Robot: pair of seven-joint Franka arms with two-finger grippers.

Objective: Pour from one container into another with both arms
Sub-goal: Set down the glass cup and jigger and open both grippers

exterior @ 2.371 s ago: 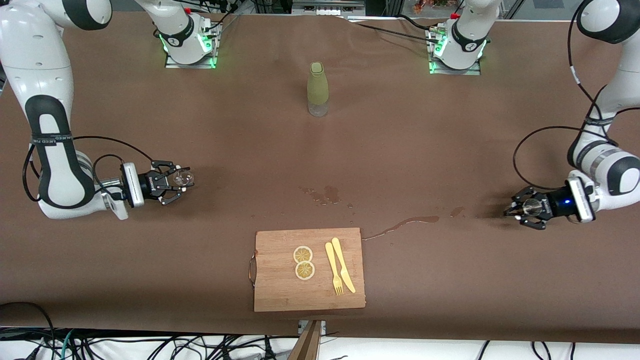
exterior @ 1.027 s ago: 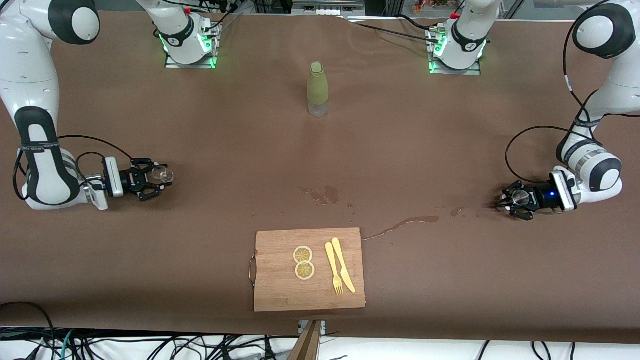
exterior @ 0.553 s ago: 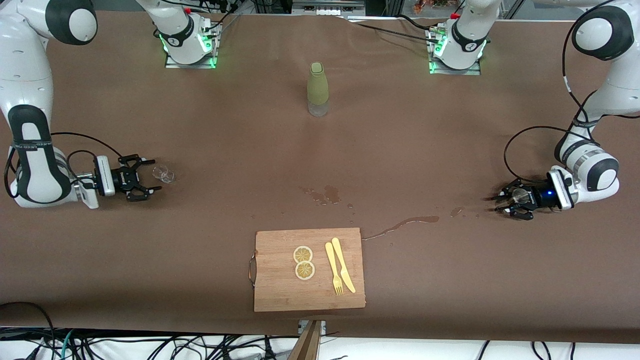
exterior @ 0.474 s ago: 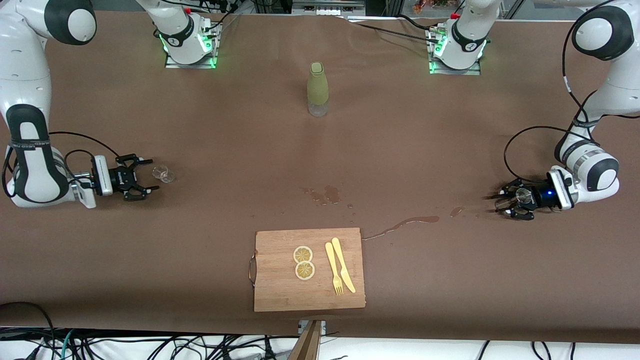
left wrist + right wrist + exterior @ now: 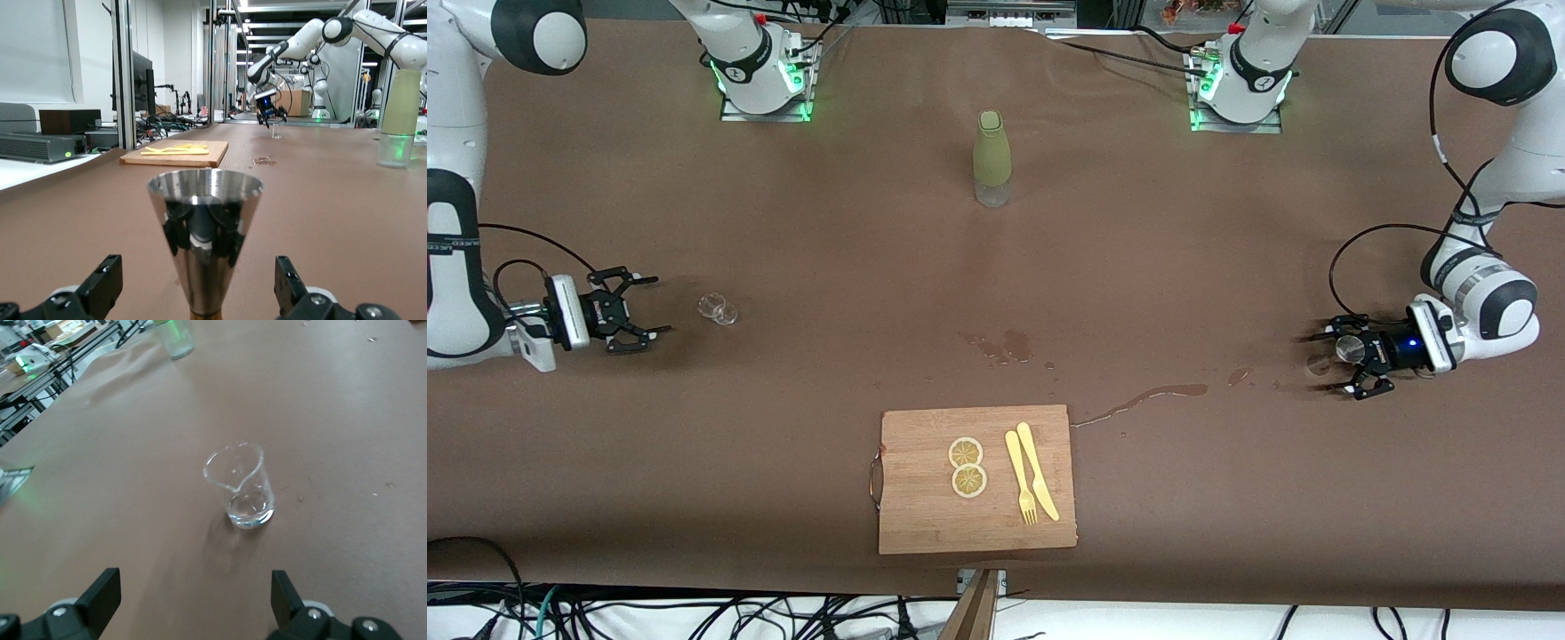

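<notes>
A small clear glass (image 5: 718,308) (image 5: 241,488) stands upright on the brown table near the right arm's end. My right gripper (image 5: 658,305) (image 5: 193,600) is open beside it, a short gap away, with nothing between its fingers. Near the left arm's end stands a cone-shaped steel cup (image 5: 1344,349) (image 5: 205,233). My left gripper (image 5: 1329,362) (image 5: 198,293) is open around it. Its fingers (image 5: 100,287) stand well clear of the cup's sides. Both grippers are low over the table.
A green bottle (image 5: 992,158) (image 5: 400,113) with a clear base stands mid-table near the bases. A wooden cutting board (image 5: 925,498) (image 5: 200,153) with two lemon slices, a yellow fork and a yellow knife lies near the front camera. Spilled liquid (image 5: 1143,398) streaks the table beside the board.
Both grippers have opened and let go of their containers. The right arm has drawn back from the glass toward its end of the table. The left gripper stays around the steel cup.
</notes>
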